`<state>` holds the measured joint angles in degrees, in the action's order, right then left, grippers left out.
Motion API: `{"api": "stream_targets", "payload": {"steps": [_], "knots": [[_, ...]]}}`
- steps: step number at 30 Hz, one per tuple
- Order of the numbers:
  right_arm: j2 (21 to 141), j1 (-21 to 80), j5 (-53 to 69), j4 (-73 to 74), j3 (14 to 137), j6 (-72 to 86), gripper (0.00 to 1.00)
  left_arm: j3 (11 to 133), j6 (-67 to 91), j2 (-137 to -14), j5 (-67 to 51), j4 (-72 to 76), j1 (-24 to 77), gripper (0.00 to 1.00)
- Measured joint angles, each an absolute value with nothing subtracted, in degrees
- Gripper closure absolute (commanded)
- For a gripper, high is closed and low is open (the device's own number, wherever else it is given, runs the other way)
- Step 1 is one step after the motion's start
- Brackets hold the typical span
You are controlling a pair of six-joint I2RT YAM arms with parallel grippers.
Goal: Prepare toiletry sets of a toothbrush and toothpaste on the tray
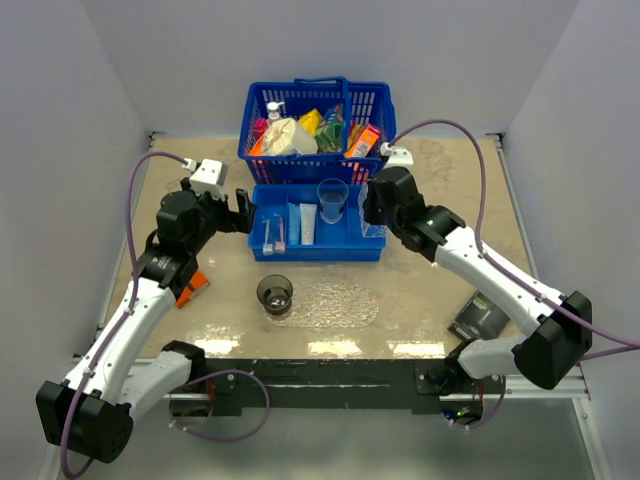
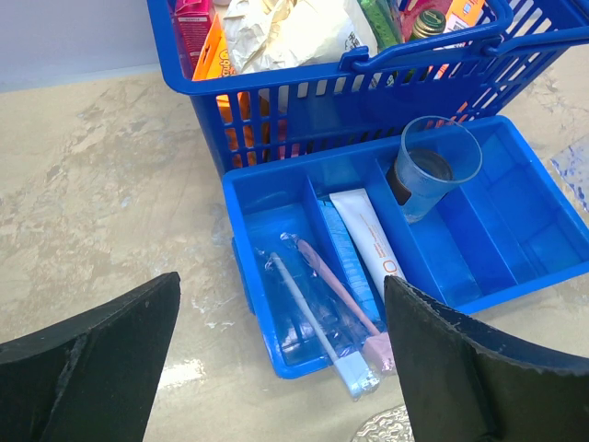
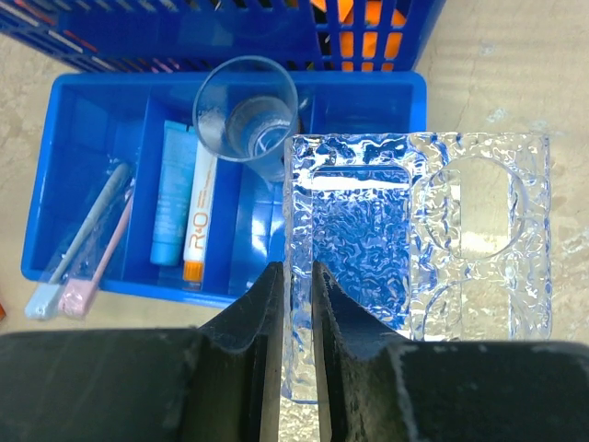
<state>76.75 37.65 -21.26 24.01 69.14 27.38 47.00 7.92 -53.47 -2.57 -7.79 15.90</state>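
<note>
— Entry one, right gripper (image 3: 296, 276)?
— Pinched narrow on the edge of a clear dimpled holder (image 3: 354, 230), above the blue bin (image 3: 92, 120). An edge grip suits so thin a wall, I judge.
— Entry two, left gripper (image 2: 281, 285)?
— Fingers wide, holding nothing. I have it facing the bin's left compartment. The toothbrushes (image 2: 336, 293) lie ahead, between the fingers, with the toothpaste (image 2: 370, 235) one compartment over.
— Tray (image 1: 340, 305)?
— On the table, well apart from both grippers, a smoky cup (image 1: 274, 292) at its left end.
</note>
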Motion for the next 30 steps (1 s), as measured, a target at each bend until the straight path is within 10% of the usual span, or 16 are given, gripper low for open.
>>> {"api": "stream_targets", "payload": {"steps": [30], "knots": [[79.6,67.3,-29.6,28.8,62.3,45.1,1.0,47.0,7.9,-53.3,-2.5,-7.8,16.3,0.04]]}}
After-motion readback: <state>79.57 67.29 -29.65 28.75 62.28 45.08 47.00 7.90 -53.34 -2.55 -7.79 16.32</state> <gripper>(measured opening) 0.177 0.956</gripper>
